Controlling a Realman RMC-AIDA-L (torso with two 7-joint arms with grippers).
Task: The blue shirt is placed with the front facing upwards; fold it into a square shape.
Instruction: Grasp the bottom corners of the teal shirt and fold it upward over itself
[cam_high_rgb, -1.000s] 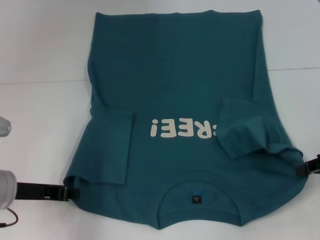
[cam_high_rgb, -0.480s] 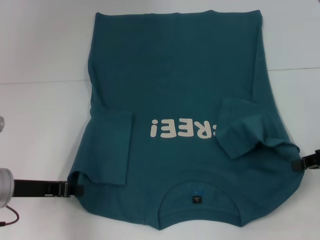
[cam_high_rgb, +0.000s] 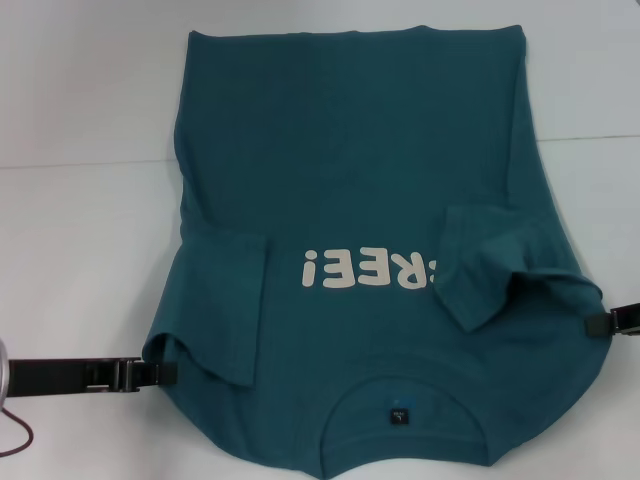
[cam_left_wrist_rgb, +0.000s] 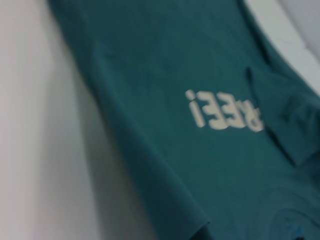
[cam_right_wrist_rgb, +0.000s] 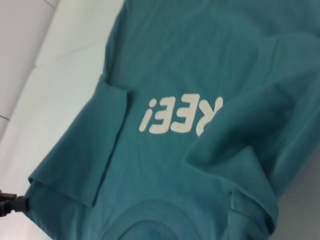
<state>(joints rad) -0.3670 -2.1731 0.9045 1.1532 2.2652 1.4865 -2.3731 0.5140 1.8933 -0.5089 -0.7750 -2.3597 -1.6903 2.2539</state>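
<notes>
Now: teal shirt (cam_high_rgb: 350, 160) lying face up on a white counter (cam_high_rgb: 80, 250).
Both sleeves are folded inward; cream "REE!" print shows, collar nearest. Left end effector (cam_high_rgb: 165, 373) and right end effector (cam_high_rgb: 597, 326) each pinch a shoulder edge.

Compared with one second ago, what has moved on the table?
The left gripper slid inward, carrying the shirt's shoulder edge with it; the right gripper shifted slightly too. The collar end drifted toward the robot. Both sleeves remain folded inward, and the print stays face up.
</notes>
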